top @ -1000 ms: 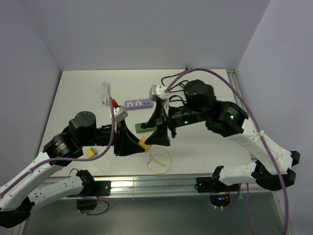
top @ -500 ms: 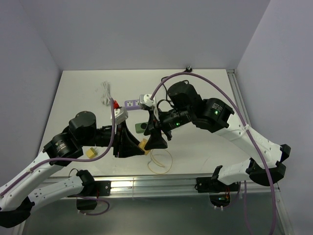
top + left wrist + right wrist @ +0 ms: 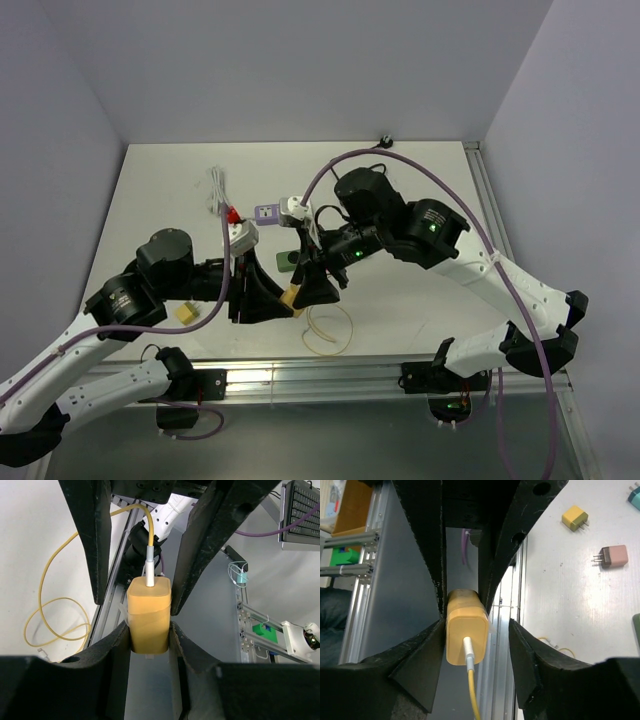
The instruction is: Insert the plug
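Observation:
A yellow charger plug (image 3: 149,611) with a yellow cable (image 3: 45,590) is clamped between my left gripper (image 3: 150,630) fingers and held above the table's near edge. In the top view the plug (image 3: 292,295) sits where the two grippers meet. My right gripper (image 3: 476,640) is open around the same plug (image 3: 466,640). Its left finger (image 3: 422,665) is against the plug, and its right finger (image 3: 532,665) stands apart from it. The purple power strip (image 3: 267,212) lies farther back on the table, partly hidden by the right arm.
The cable's loose loop (image 3: 328,328) lies by the front edge. A small yellow plug (image 3: 575,517), a pink plug (image 3: 613,556) and a green block (image 3: 286,260) lie on the table. A white cable (image 3: 216,190) lies at the back left. An aluminium rail (image 3: 320,375) runs along the near edge.
My right arm has swung left and down, bringing its open gripper around the plug held by my left gripper. The left arm has barely moved.

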### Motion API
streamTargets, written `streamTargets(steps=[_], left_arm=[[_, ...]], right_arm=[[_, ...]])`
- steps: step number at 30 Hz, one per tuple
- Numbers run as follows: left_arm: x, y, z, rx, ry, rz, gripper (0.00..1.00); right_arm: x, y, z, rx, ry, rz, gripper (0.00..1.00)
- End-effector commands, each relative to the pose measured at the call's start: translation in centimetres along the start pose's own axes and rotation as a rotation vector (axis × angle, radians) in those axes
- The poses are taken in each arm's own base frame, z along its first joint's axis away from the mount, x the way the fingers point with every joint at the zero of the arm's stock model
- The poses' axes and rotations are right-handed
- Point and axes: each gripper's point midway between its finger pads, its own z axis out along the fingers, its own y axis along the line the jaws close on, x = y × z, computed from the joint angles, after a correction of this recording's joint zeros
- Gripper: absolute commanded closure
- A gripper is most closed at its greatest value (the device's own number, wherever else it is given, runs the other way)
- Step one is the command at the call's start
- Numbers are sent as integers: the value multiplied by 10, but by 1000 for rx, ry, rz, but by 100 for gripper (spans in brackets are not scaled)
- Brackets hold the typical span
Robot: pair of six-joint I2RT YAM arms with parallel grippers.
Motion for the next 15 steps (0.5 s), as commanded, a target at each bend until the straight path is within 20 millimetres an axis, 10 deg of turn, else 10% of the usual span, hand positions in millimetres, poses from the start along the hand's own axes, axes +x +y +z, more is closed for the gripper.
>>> streamTargets(steps=[1, 7, 10, 11, 15], left_arm=[[-13, -14, -6, 43, -48, 68, 100], [-13, -16, -9, 44, -53, 71, 100], [-12, -14, -8, 40, -52, 71, 99], [-12, -14, -9, 38, -54, 72, 96], [-24, -1, -16, -76, -128, 65, 55]], right_arm=[[3, 1, 4, -19, 9, 13, 41], [5, 1, 9, -39, 10, 28, 55], [2, 5, 10, -63, 0, 28, 78], [2, 5, 10, -65, 0, 28, 99], [2, -14, 7, 71, -14, 50, 100]])
